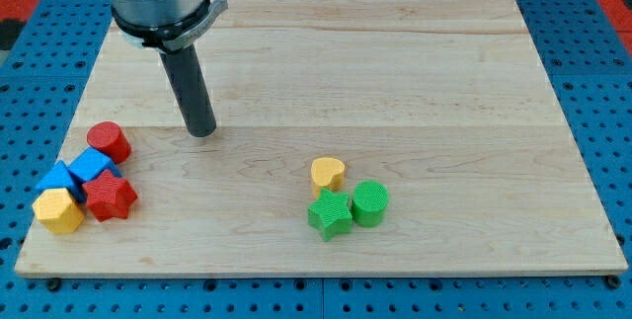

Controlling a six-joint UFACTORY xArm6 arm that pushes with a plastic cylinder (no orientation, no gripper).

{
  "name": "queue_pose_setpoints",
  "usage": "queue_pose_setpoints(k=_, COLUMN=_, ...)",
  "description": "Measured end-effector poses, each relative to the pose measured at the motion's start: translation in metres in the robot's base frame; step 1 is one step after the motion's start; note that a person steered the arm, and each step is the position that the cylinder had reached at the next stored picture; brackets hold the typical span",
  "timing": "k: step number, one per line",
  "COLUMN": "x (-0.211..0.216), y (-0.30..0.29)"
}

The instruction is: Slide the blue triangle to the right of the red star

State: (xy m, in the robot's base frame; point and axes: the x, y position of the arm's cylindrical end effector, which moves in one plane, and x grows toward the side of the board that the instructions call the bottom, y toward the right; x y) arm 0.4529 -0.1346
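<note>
The red star (111, 198) lies near the view's bottom left of the wooden board (395, 72). A blue cube (92, 166) touches it from above and to the left, wedged between the star and a red cylinder (109, 141). The blue triangle (58, 179) sits further left, with a yellow hexagon (59, 210) below it. My tip (201, 131) rests on the board to the right of and slightly above this cluster, apart from every block.
A yellow heart (328, 174), a green star (329, 213) and a green cylinder (370, 202) form a cluster at the bottom centre. The board's left edge runs close to the left cluster.
</note>
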Motion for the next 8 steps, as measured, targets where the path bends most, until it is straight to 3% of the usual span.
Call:
queue_pose_setpoints(k=4, x=0.024, y=0.007)
queue_pose_setpoints(k=5, x=0.045, y=0.041)
queue_pose_setpoints(k=7, x=0.164, y=0.045)
queue_pose_setpoints(k=8, x=0.164, y=0.045)
